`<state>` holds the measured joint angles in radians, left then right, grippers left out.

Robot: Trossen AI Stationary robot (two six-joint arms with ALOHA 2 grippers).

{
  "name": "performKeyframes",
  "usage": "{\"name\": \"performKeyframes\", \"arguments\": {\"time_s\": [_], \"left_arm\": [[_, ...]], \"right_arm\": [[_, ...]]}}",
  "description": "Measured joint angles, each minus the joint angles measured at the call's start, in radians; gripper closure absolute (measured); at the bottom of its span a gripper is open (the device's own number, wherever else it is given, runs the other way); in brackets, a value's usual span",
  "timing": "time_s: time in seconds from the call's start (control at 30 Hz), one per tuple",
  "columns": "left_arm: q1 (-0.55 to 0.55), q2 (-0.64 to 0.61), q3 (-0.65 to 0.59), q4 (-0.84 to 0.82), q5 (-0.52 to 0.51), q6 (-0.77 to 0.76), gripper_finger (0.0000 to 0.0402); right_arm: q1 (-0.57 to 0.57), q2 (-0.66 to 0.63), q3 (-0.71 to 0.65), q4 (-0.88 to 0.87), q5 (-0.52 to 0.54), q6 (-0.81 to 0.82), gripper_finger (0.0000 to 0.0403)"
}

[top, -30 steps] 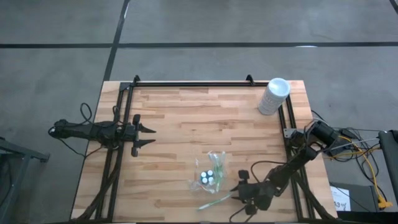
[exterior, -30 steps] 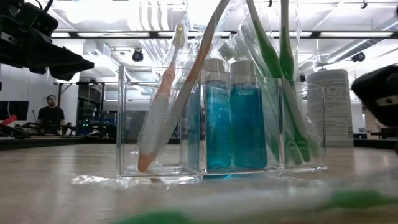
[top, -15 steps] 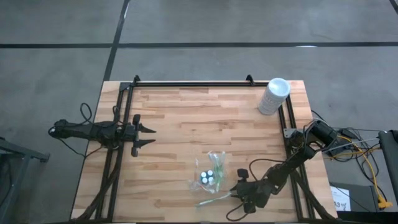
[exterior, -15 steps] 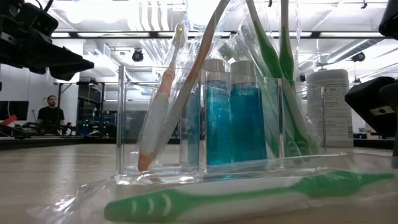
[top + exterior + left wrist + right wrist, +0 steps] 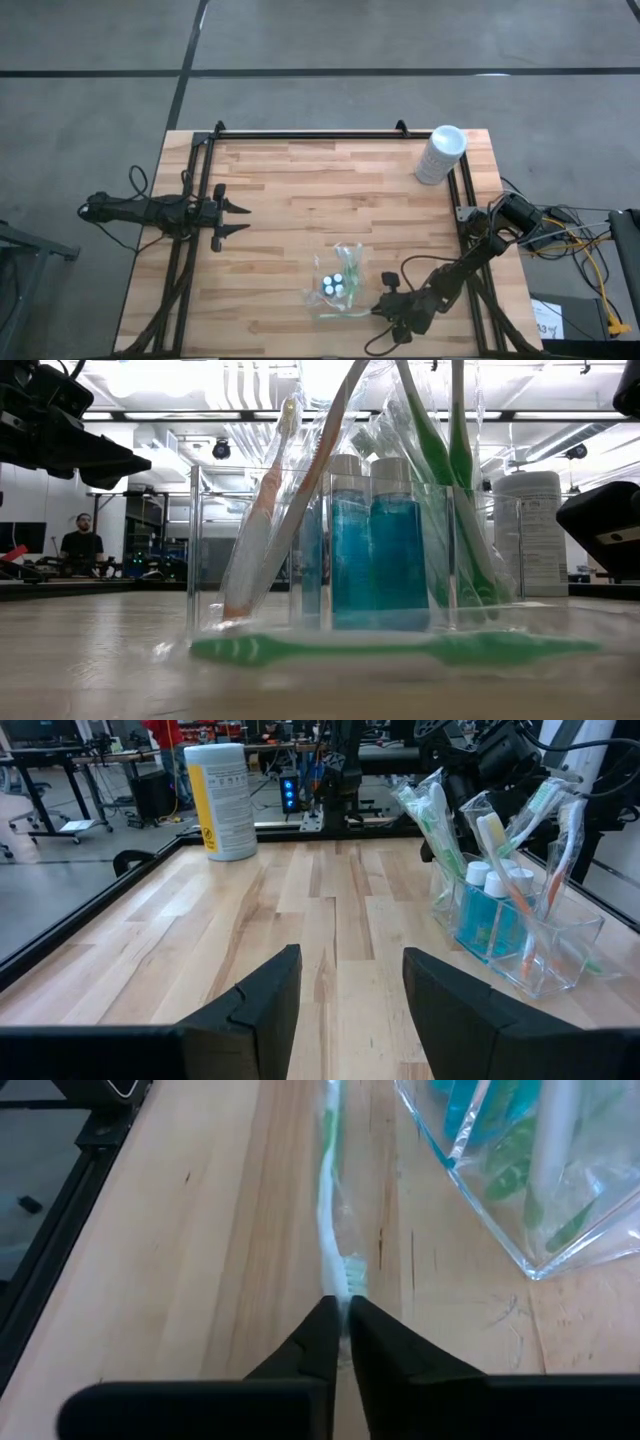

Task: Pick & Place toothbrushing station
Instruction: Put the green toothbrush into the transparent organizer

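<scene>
While the left gripper (image 5: pixel 240 219) waits spread apart, the right gripper (image 5: pixel 340 1320) pinches the wrapped green-and-white plastic toothbrush (image 5: pixel 328 1220), lying on the table just beside the clear organiser (image 5: pixel 337 283).

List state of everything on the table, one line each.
right gripper: shut on the green toothbrush
green toothbrush: wrapped, lying flat on the table in front of the organizer
clear organizer: upright, holding bagged toothbrushes and blue bottles
blue bottles: upright, capped, inside the organizer
wipes canister: upright at the far right corner, lid closed
left gripper: open, empty, waiting at the table's left side
</scene>
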<state>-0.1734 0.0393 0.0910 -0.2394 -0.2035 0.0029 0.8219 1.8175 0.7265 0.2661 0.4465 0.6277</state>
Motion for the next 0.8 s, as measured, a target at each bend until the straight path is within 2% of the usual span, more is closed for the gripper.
{"name": "performKeyframes", "arguments": {"time_s": [0.13, 0.47, 0.67, 0.8], "left_arm": [[0.000, 0.000, 0.000, 0.000, 0.000, 0.000, 0.0220], [0.000, 0.000, 0.000, 0.000, 0.000, 0.000, 0.0220], [0.000, 0.000, 0.000, 0.000, 0.000, 0.000, 0.0220], [0.000, 0.000, 0.000, 0.000, 0.000, 0.000, 0.0220]], "right_arm": [[0.000, 0.000, 0.000, 0.009, 0.000, 0.001, 0.0392], [0.040, -0.054, 0.005, -0.015, 0.023, -0.001, 0.0394], [0.069, -0.177, 0.008, -0.185, 0.024, 0.039, 0.0394], [0.086, -0.260, 0.061, -0.404, 0.020, 0.078, 0.0394]]}}
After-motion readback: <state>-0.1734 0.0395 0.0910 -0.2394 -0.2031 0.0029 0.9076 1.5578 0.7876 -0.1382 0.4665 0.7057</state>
